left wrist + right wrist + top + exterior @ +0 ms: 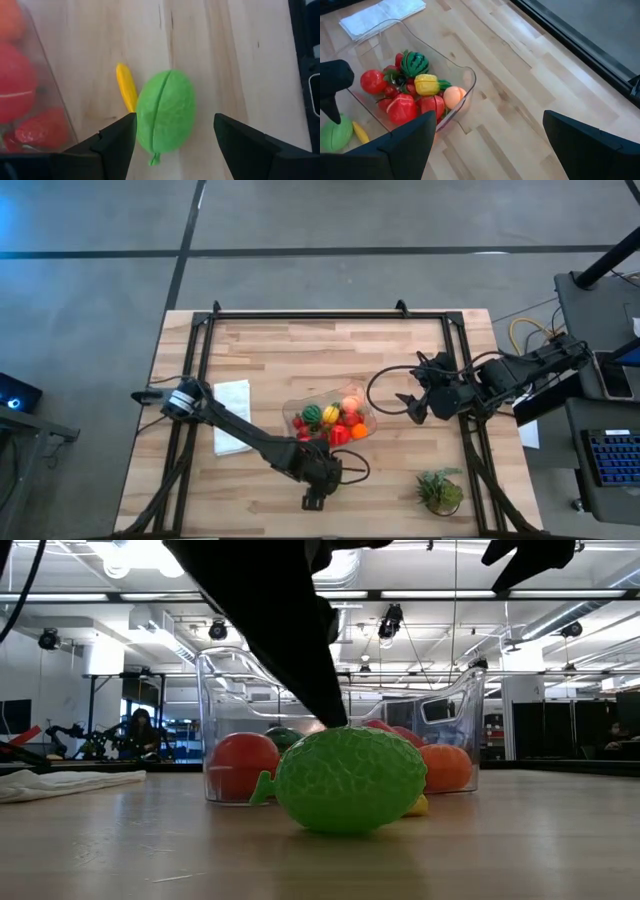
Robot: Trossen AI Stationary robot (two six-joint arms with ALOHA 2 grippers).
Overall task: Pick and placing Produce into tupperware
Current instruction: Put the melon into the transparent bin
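- Hovering over the lime green fruit [166, 111], left claw [318, 480] has its fingers [114, 142] spread wide, one on each side of the fruit, neither touching it.
- Lime green fruit lies on the desk [300, 345] just outside the tupperware [368, 420], on the near side; in the low view [350, 780] it sits in front of the container wall.
- Fruit is oval; in the left wrist view its long axis runs roughly parallel to the fingers, with a seam along the length and a small stem tip at the end nearest the claw.
- Small yellow piece [126, 86], long and narrow, lies right beside the green fruit, about parallel to it, between the fruit and the tupperware wall; can't tell if they touch.
- Tupperware [465, 75] is clear, sits mid-desk, open side up, and holds a heap of produce.
- Inside it: striped melon [414, 63], yellow pepper-like piece [427, 84], peach-coloured ball [453, 96], red tomato-like piece [373, 81], more red pieces [402, 109].
- Right claw [415, 406] hangs above the desk to the right of the tupperware, well apart from the green fruit; fingers [405, 145] wide apart, holding nothing.
- White folded cloth [232, 416] lies flat left of the tupperware.
- Green leafy tuft [440, 490] stands near the desk's front right corner.
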